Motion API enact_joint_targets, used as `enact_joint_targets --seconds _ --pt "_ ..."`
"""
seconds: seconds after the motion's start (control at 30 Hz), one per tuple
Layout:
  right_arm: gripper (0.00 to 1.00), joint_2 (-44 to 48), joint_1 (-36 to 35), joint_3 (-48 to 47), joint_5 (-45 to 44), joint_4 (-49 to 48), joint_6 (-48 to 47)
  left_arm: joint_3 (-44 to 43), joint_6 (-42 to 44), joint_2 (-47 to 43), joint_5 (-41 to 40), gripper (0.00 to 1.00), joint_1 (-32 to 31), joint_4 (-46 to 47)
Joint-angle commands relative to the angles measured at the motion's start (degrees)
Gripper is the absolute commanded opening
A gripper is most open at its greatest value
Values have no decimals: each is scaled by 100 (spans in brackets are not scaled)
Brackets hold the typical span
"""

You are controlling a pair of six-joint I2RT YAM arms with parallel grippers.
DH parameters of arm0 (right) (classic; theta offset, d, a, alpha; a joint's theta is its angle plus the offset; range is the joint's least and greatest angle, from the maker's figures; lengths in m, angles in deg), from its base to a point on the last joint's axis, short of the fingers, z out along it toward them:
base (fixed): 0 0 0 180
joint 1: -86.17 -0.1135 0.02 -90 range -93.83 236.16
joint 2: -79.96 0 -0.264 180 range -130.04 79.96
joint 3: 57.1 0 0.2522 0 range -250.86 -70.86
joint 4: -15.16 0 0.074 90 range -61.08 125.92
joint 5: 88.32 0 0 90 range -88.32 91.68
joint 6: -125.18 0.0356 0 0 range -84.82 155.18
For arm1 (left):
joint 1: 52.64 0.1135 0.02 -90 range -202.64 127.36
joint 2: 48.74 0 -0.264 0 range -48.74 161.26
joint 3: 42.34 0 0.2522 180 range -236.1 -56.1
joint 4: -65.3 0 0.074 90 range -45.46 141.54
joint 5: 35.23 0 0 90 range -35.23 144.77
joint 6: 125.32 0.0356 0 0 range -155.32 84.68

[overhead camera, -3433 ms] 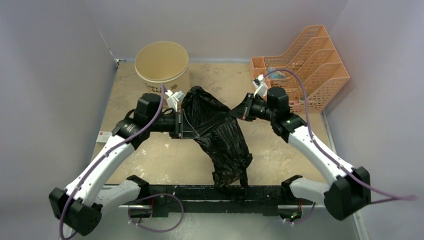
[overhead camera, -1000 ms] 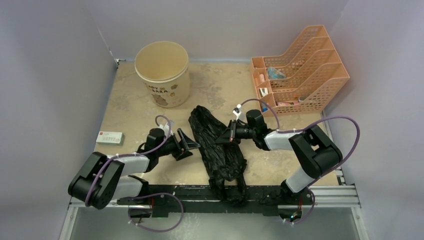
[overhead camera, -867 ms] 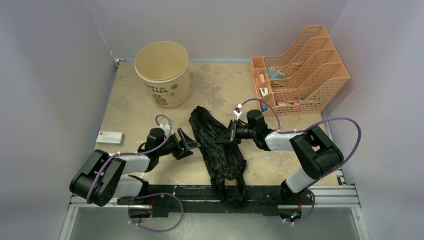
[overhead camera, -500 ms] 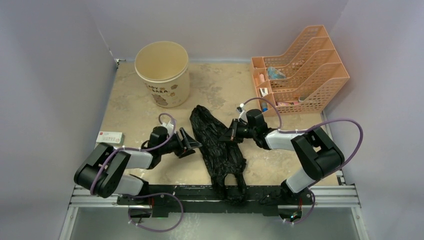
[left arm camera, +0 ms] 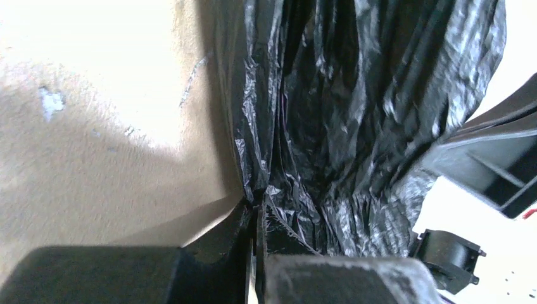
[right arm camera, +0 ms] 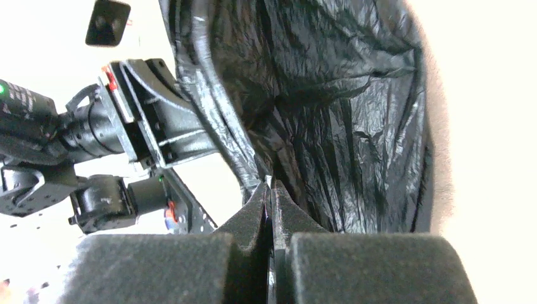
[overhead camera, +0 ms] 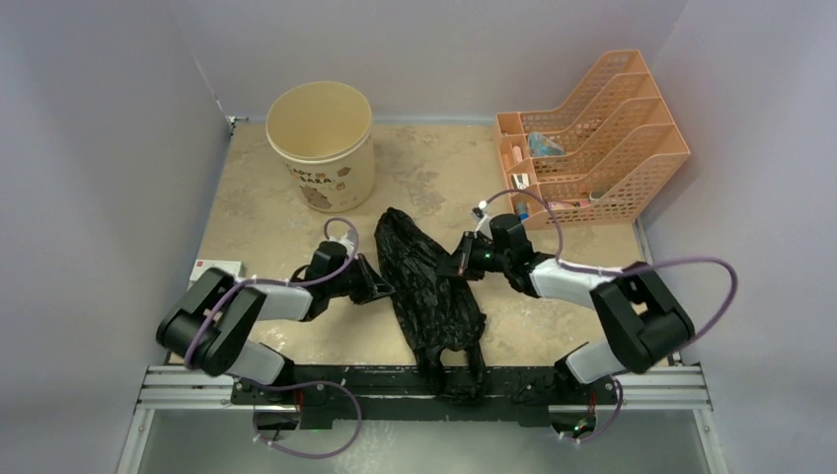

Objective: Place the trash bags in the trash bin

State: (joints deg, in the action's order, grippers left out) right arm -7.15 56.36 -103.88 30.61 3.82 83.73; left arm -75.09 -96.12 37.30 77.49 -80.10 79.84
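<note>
- Mottled beige worktop [overhead camera: 266,222] carries the scene.
- Thin, crinkled, glossy black plastic trash bag [overhead camera: 434,291] sprawls at its centre, outside and close to the bin.
- Orange mesh plastic desk organiser [overhead camera: 602,148] stands far right.
- Cream round cylindrical trash bin [overhead camera: 338,183] stands upright, far left.
- Left pincer [overhead camera: 380,286] is clenched on the bag's left edge; right pincer [overhead camera: 459,265] is clenched, apparently on a right-hand fold.

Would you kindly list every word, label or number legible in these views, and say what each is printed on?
trash bin: two lines of brown capitals beside cartoon marks on its wall, too small to read reliably.
small white box: a red mark and fine print, too small to read.
trash bag: no print visible in any view.
</note>
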Motion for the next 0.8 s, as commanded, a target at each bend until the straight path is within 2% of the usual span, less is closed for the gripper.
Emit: enact_joint_targets --seconds 0.0,0.17,0.33,0.5,0.67,0.7,0.77 --pt "0 954 62 -473 -1144 781 -379 -225 743 -1044 -575 0 -7 -1355" --pt "0 1672 93 -811 -2344 1660 -637 -358 991 -2111 -1031 0 240 -2738" --pt "0 2093 122 -829 -3159 2132 -625 -451 1149 -2510 -281 0 1016 -3356" --pt "0 2432 123 -872 -3697 2419 -598 -945 1537 -2700 -308 0 1108 -4046" --pt "0 2643 129 -1057 -3934 2718 -893 -1342 1811 -2819 -226 0 1159 -4522" --pt "0 2673 127 -1081 -3762 2677 -1063 -1351 1845 -2855 -160 0 1168 -4503" --pt "0 2624 125 -1194 -2840 2582 -1508 -1421 1913 -2823 97 0 1182 -4462"
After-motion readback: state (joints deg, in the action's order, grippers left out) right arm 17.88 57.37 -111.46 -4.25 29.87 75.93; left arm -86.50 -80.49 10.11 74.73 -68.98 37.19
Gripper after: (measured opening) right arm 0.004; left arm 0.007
